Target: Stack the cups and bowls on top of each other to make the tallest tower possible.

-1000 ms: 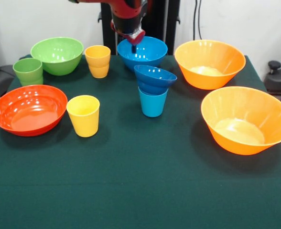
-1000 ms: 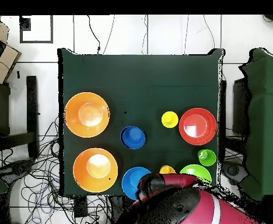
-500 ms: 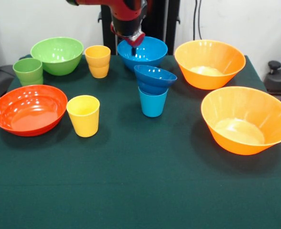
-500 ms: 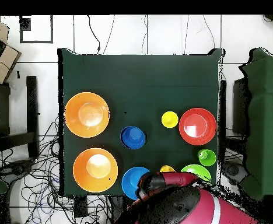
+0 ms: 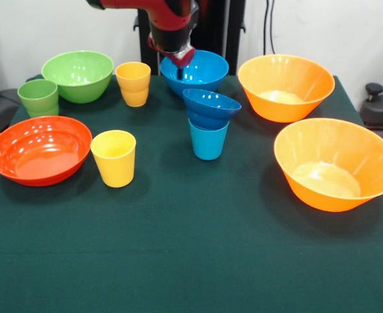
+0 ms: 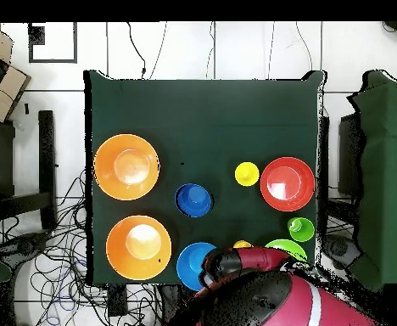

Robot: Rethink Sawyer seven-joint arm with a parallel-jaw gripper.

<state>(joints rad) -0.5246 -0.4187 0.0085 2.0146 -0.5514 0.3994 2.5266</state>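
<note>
Jaws [image 5: 179, 63] hover over near-left rim of medium light blue glossy plastic bowl [image 5: 201, 70] at back of bench [image 5: 191, 261]; open or closed, I cannot tell. Small dark blue bowl [image 5: 211, 107] sits on light blue plastic cup [image 5: 208, 140], mid-bench. I judge: descend straight onto rim, grip wall firmly, lift slowly.

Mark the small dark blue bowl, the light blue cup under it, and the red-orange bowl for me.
small dark blue bowl [image 5: 212, 104], front view, inside near the rim
light blue cup [image 5: 208, 142], front view, outer side wall
red-orange bowl [image 5: 40, 149], front view, inner floor
</note>
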